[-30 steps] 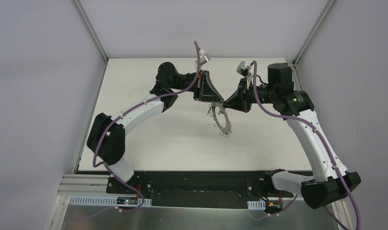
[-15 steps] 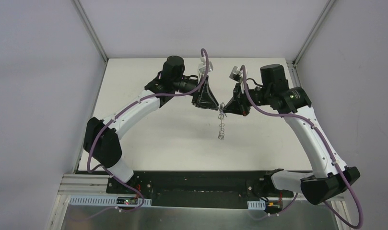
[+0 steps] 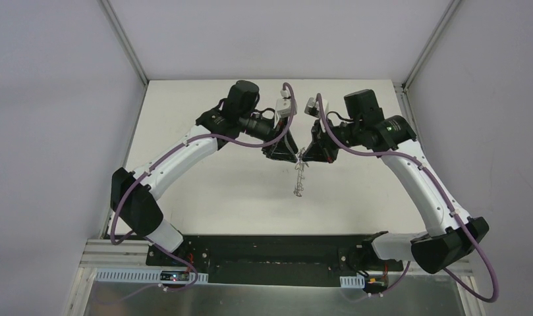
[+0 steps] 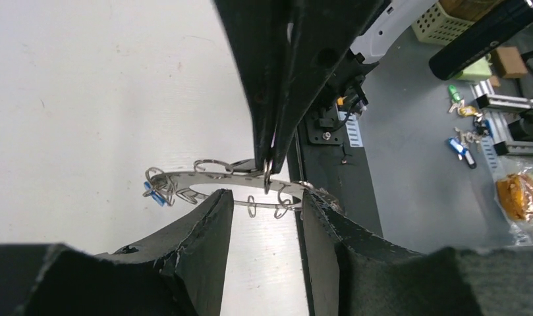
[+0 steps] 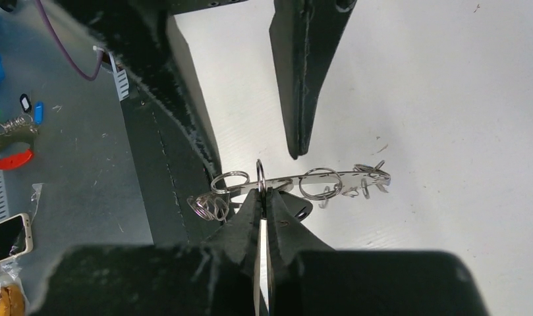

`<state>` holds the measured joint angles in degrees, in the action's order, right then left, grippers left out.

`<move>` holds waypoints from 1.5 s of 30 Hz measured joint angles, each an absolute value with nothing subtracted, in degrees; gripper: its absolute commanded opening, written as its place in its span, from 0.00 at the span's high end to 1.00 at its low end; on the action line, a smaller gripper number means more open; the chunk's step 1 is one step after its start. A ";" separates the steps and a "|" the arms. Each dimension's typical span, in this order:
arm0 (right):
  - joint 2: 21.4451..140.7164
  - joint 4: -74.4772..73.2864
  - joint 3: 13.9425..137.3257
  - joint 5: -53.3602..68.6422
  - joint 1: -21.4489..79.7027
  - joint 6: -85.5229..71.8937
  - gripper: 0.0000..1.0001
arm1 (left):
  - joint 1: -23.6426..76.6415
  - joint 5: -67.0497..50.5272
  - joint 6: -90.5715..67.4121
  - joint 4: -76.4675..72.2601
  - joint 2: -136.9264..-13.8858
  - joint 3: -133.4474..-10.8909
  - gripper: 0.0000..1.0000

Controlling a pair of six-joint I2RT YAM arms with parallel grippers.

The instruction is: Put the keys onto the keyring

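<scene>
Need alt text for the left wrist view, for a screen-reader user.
At the top, the shut right pincer pinches a wire loop on the keyring, which is held edge-on above the white table. The left pincer is open below it, and a blue key hangs at the ring's left end.

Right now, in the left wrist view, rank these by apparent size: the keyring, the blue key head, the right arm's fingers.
1. right arm's fingers, largest, though nearness to the camera inflates them
2. keyring, seen nearly edge-on
3. blue key head, smallest by far
</scene>
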<state>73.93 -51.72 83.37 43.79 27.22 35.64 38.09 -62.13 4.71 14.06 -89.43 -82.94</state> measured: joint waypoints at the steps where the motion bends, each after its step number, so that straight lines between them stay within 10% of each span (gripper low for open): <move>1: 74.15 -51.75 83.37 43.81 27.27 35.64 1.00 | 38.41 -61.73 6.28 15.46 -89.38 -83.72 0.56; 45: 75.50 -52.23 83.29 46.30 27.59 33.50 1.00 | 42.04 -55.81 18.41 25.56 -89.89 -90.17 1.00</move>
<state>75.50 -52.23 83.29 46.30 27.59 33.50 42.04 -55.81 18.41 25.56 -89.89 -90.17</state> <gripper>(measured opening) 0.015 0.045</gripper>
